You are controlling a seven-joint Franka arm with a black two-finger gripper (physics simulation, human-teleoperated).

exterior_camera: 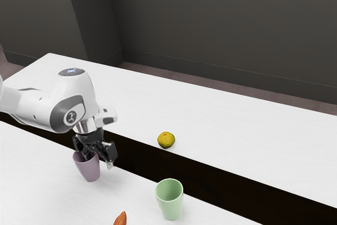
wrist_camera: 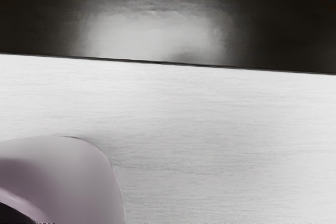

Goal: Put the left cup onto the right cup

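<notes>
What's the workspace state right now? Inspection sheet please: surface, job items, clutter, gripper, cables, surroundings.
Surface: white wood-grain near table; white far table beyond a dark gap.
Job's things: mauve tapered cup upright on the near table; pale green tapered cup upright toward the exterior view's right of it, standing apart. Not stacked yet.
Clutter: orange tapered vegetable lying on the near table, in front of the cups; yellow-green round citrus fruit at the far table's near edge.
Grippers: black gripper at the mauve cup's rim; whether it grips cannot be told.
Cables: nothing seen.
Surroundings: dark grey walls.
</notes>
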